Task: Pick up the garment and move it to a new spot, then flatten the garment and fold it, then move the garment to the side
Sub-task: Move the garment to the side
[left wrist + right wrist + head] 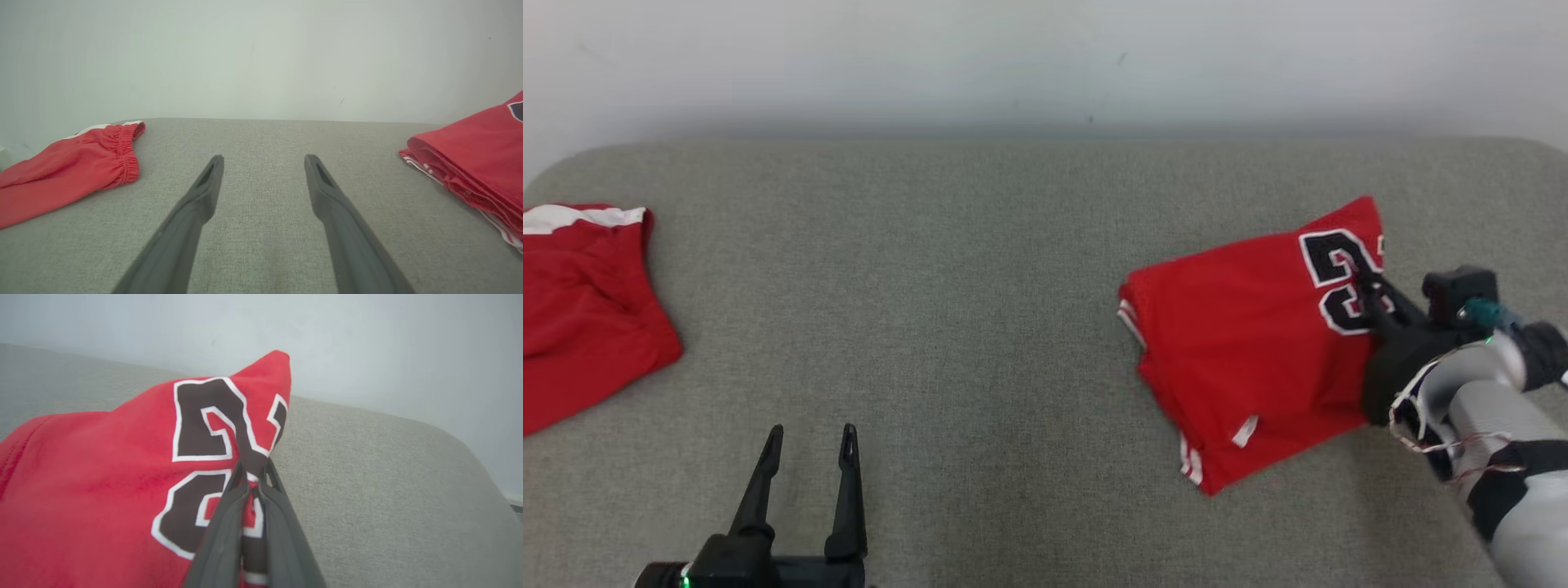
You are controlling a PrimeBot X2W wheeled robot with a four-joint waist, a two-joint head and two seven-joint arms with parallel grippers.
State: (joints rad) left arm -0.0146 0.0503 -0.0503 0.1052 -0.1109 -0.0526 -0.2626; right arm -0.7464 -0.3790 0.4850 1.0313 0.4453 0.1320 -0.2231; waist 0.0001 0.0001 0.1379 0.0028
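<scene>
At the lower left of the head view, the left gripper [811,434] is hovering over the grey cushion [980,327] with its fingers apart. At mid right, the right gripper [1365,284] is clamping the folded red jersey [1241,343] by its black-numbered edge. Red shorts [580,302] are lying at the left edge.

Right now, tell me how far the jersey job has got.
Done, it seems: the red jersey lies folded in layers on the grey surface. In hand: the right pincer is shut on its numbered edge, fabric pinched up. To do: carrying it aside and letting go. The left pincer hangs open, idle.
</scene>
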